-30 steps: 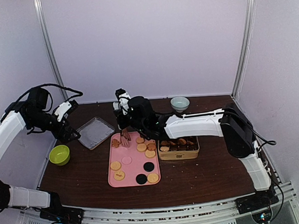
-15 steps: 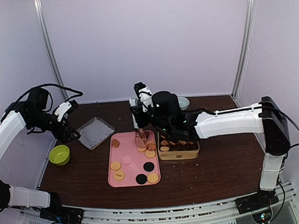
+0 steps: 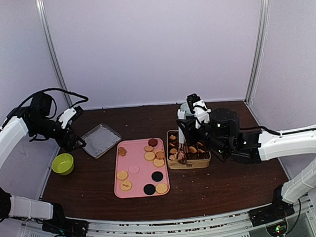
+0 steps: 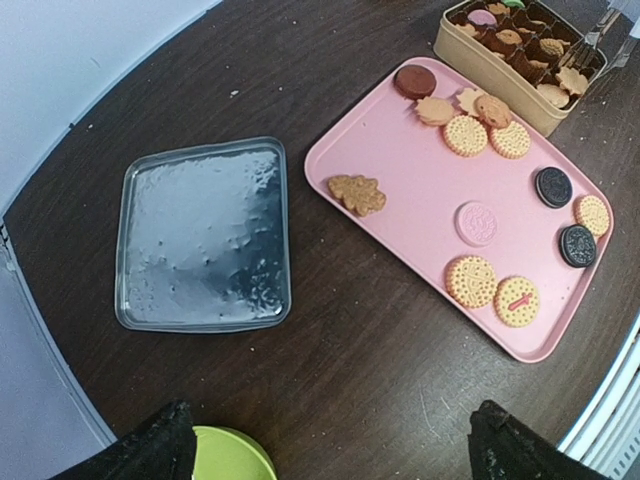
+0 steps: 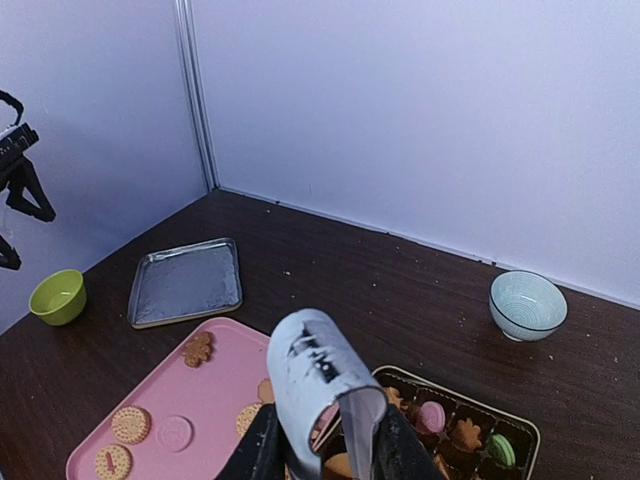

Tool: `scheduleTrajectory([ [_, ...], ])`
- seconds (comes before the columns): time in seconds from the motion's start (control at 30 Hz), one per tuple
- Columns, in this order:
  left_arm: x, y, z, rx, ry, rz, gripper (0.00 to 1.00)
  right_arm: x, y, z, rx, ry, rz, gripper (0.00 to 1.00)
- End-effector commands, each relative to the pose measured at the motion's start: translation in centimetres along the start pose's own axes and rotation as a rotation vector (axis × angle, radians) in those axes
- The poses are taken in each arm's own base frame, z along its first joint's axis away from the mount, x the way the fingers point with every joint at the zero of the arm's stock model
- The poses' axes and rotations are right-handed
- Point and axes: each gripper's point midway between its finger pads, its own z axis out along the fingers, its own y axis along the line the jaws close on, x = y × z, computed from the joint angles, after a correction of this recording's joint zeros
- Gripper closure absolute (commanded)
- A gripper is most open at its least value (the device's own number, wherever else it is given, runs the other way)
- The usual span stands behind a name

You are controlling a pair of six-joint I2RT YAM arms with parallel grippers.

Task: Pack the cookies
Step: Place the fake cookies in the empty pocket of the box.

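The right gripper (image 3: 182, 152) is held nearly level over the left end of the gold tin (image 3: 190, 164). Its jaws are drawn narrow on white-handled tongs whose tips reach down to the compartments, and its arm reaches in from the right, above the tin's right end. The left gripper (image 4: 330, 455) is spread wide with nothing in it, raised over the left edge of the table (image 3: 226, 184). Nearest, the pink tray (image 3: 137, 180) lies lengthwise at the table's middle, its right edge just beside the tin. The loose cookies (image 4: 466, 135) sit on it: one tan and two black at the near right corner, two tan at the near left, a pink one in the middle, a cluster at the far right corner next to the tin, and a leaf-shaped one alone at the far left. More fill the tin. The green bowl (image 3: 62, 163) sits at the left edge, and the silver tray (image 3: 101, 139) lies just beyond it, apart from the pink tray's far left corner. A pale blue bowl (image 5: 528, 305) stands near the far edge behind the tin. Bare table runs along the near edge and to the right of the tin.
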Motion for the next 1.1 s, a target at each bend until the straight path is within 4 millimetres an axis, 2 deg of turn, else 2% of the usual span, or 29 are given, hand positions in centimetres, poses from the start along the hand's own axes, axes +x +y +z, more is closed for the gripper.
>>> scheduleTrajectory([
  [0.0,-1.4,0.3,-0.3,0.007,-0.043,-0.004,0.02,-1.3,-1.5,-1.2,0.062,-0.040,0.020,0.89],
  [0.3,-1.7,0.4,-0.3,0.012,-0.048,-0.007,0.02,-1.3,-2.0,-0.8,0.092,-0.037,0.000,0.89],
  [0.6,-1.4,0.3,-0.3,0.011,-0.044,-0.003,0.02,-0.2,-1.7,-0.1,0.082,-0.004,-0.022,0.69],
  [1.07,-1.7,-0.5,-0.4,0.058,-0.059,0.003,0.02,-2.0,-1.9,-0.8,0.084,-0.042,-0.035,0.67],
])
